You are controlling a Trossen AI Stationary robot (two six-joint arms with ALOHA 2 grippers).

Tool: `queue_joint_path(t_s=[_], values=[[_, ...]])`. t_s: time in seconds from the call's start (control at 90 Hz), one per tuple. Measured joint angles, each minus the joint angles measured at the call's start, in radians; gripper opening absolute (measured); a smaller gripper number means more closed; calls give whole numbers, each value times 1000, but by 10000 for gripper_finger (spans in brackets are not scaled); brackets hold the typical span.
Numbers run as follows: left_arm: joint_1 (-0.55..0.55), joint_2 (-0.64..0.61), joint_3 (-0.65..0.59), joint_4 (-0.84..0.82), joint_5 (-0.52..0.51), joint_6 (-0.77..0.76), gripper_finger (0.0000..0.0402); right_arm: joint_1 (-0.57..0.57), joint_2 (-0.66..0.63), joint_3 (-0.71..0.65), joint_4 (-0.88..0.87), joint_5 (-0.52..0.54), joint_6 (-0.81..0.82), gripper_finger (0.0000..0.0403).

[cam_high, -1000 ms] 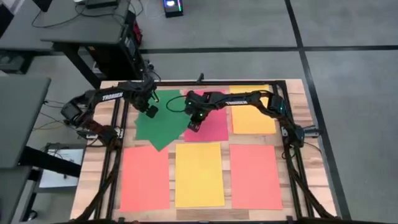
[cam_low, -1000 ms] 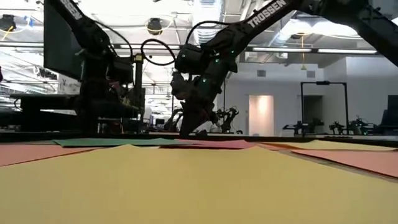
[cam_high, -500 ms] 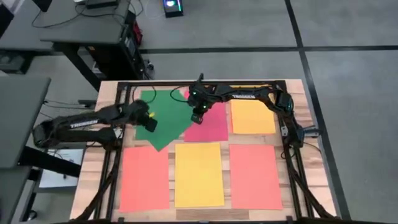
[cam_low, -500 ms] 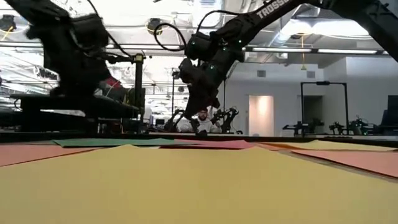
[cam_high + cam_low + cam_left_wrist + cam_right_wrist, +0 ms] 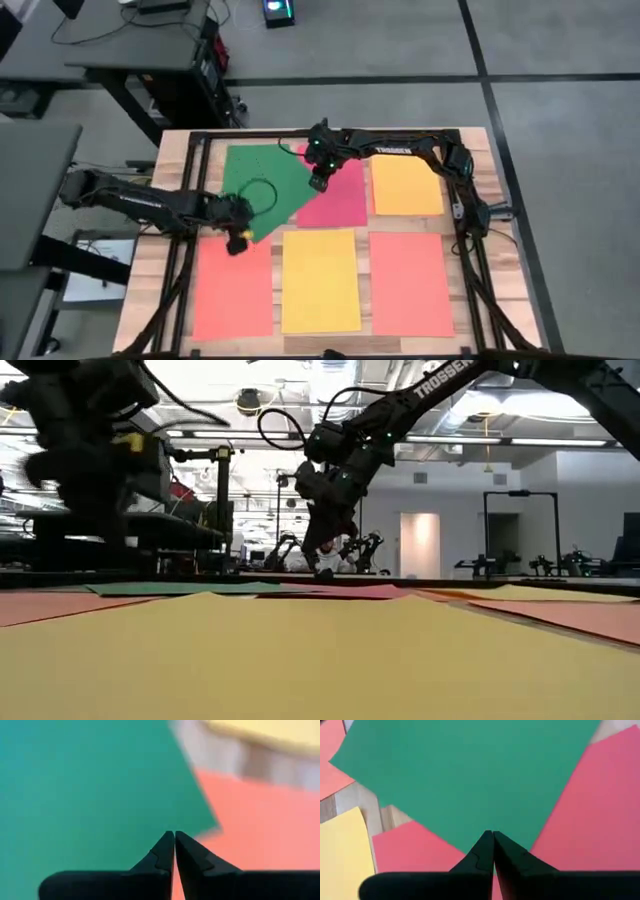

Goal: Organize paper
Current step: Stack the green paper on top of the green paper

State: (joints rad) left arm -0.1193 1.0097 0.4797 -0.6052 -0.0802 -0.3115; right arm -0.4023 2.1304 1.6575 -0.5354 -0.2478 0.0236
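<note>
A green sheet [image 5: 262, 188] lies askew at the far left of the table. Its right corner overlaps the pink-red sheet [image 5: 345, 200] and its near corner overlaps a salmon-red sheet [image 5: 232, 290]. An orange sheet [image 5: 405, 186], a yellow sheet [image 5: 320, 280] and another salmon-red sheet [image 5: 410, 283] lie flat and square. My left gripper [image 5: 238, 241] is shut above the green sheet's near corner [image 5: 210, 822]. My right gripper [image 5: 320, 184] is shut at the green sheet's right edge [image 5: 470, 845]. My left gripper points down at the green sheet just inside its near corner [image 5: 165, 820]; I cannot tell whether the shut fingertips touch it. My right gripper points down at the green sheet's edge over the pink-red sheet [image 5: 485, 827]; I cannot tell whether it touches.
A black frame [image 5: 330, 132] runs round the wooden table top. Bare wood [image 5: 480, 160] shows along the right edge. Desks and equipment [image 5: 150, 60] stand beyond the far left corner.
My left gripper has swung from the green sheet's far part toward the table's near edge, to the sheet's near corner, its arm drawing back to the left. My right gripper has gone a little toward the far edge and up. The sheets lie as before.
</note>
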Motion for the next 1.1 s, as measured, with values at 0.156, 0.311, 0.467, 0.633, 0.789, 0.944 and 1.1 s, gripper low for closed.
queue_joint_path(t_s=[0.156,0.311,0.467,0.633,0.789,0.944,1.1], values=[[-58,109,36,-12,31,8,49,0,0,0,2,0,1,0],[-69,189,71,-10,19,103,97,8,0,0,2,0,1,0],[-69,237,98,-16,-65,226,130,19,0,0,2,0,2,0],[-72,254,123,-17,-107,321,144,31,0,0,0,0,2,0],[-89,254,127,-29,-108,383,145,36,0,0,-2,0,2,0],[-103,276,127,-21,-109,371,145,36,1,0,-2,0,2,0],[-110,323,127,25,-109,359,145,35,1,0,-2,1,2,0]])
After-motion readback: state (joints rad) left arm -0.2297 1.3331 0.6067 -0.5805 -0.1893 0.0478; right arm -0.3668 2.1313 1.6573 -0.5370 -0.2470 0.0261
